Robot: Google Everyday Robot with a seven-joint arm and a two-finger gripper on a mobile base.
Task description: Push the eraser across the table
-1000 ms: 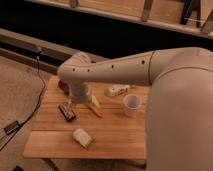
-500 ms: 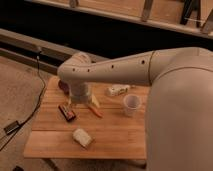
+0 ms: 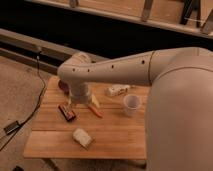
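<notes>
light-wood planks run lengthwise across the desk, a rectangular top that stands on a pale, speckled floor. behind it lies a dark band with a long grey ledge along it, and higher up a lighter wooden strip. a thin black cable hangs down past the desk's left end toward a small dark box on the floor. the robot's big cream arm reaches in from the right and bends down over the rear left part of the desk, and the claw sits under its wrist, well above the wood, just behind and to the right of the eraser. whether the claw is wide or narrow i cannot tell, since the wrist covers it. the eraser, dark with reddish edging, lies flat on the left half of the desk, below the claw; the two do not touch. an orange carrot lies just right of the claw, a pale spongy block sits nearer the front edge, a white cup stands upright to the right, and a small white packet lies behind it. compared with half a second ago, nothing looks shifted: the arm holds the same pose, and the eraser, the carrot, the block and the cup lie where they were.
</notes>
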